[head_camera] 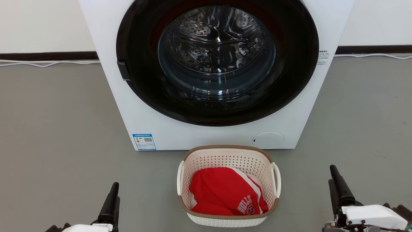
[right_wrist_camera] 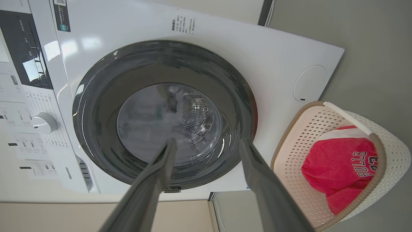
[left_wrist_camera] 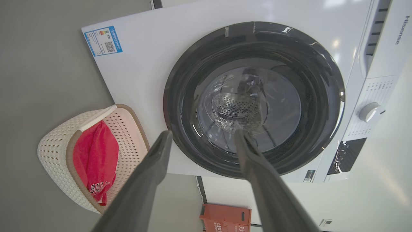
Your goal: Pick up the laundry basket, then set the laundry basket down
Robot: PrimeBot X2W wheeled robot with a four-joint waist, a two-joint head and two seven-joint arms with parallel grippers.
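The laundry basket (head_camera: 225, 159) stands on the grey floor just in front of the washing machine, cream-white with a brown rim and white loop handles, holding a red jersey (head_camera: 227, 191). My left gripper (head_camera: 113, 188) is low at the left, well apart from the basket. At the lower right sits my right gripper (head_camera: 334, 175), also apart from it. In the left wrist view the left gripper (left_wrist_camera: 201, 132) is open and empty, with the basket (left_wrist_camera: 54, 151) to its left. The right gripper (right_wrist_camera: 206, 141) is open and empty in the right wrist view, basket (right_wrist_camera: 392, 154) at right.
A white front-loading washing machine (head_camera: 161, 129) with a dark round door (head_camera: 217, 61) fills the back. A white cable (head_camera: 48, 63) runs along the wall base. A red box (left_wrist_camera: 225, 219) lies near the machine's side in the left wrist view. Grey floor lies either side of the basket.
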